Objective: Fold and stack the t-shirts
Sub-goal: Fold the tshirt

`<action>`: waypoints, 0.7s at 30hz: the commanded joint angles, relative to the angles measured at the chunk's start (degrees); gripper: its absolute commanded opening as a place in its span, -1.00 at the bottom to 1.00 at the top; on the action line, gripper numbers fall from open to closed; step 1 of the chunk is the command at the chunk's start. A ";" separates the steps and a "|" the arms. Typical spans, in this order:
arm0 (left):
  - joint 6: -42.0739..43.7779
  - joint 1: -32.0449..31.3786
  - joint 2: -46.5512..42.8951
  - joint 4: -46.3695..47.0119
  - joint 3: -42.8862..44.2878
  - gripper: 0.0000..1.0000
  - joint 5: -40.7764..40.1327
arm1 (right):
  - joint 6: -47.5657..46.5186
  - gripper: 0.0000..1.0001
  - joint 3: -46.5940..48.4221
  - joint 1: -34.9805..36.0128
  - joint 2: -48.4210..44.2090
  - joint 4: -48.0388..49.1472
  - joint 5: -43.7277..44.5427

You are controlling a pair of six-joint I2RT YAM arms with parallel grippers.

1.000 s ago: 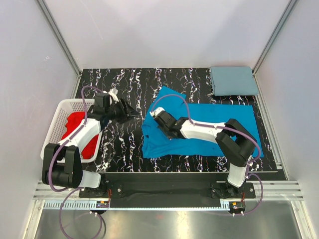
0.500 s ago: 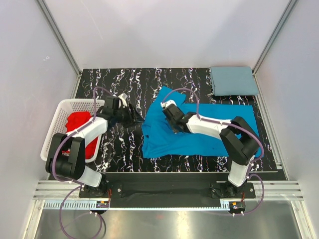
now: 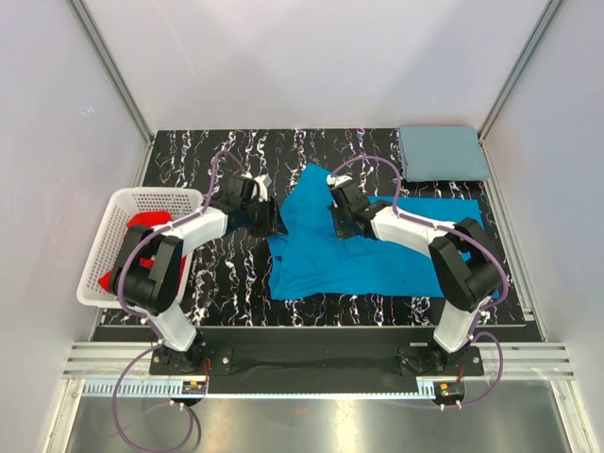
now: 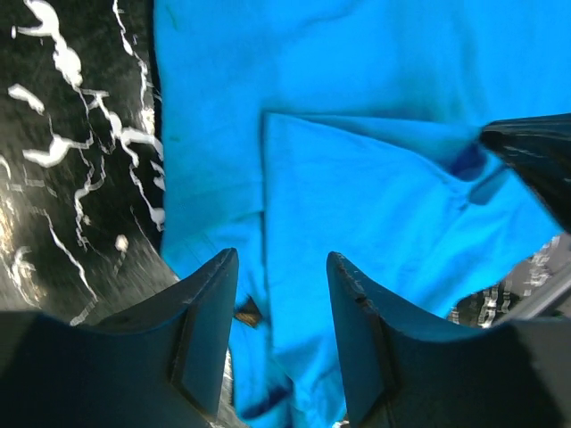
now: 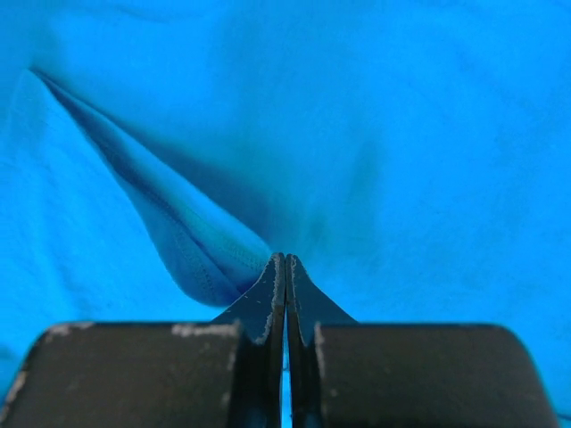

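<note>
The bright blue t-shirt (image 3: 377, 264) lies spread on the black white-veined table (image 3: 236, 274), its near hem towards the arm bases and its body running out to the right. One sleeve points up towards the far side.

At the shirt's left edge the left gripper (image 4: 281, 263) hangs just above the cloth with its fingers (image 4: 210, 330) spread apart and holding nothing. Seen from its wrist camera, blue cloth with a folded-over flap fills the gap between them and the space beyond, and bare table shows on the left.

A little to the right, over the upper middle of the shirt, the right gripper (image 5: 284, 260) has its fingers pressed tight together. Their tips pinch the end of a raised ridge of blue cloth that runs away to the far left.

Well off to the left stands a white lattice basket (image 3: 160, 193) with a red t-shirt (image 3: 142, 225) inside.

In the far right corner of the table a dusty grey-blue t-shirt (image 3: 442, 153) lies folded flat, apart from the blue one
</note>
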 commanded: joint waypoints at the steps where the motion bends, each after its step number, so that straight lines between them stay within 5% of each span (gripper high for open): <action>1: 5.22 -0.08 2.06 1.97 3.99 -0.02 1.57 | 1.50 -1.00 0.79 -1.05 -1.06 2.65 -4.55; 21: 13.49 -2.10 12.44 3.73 11.03 -0.23 1.40 | 1.76 -1.00 -0.09 -2.28 -1.58 3.35 -7.36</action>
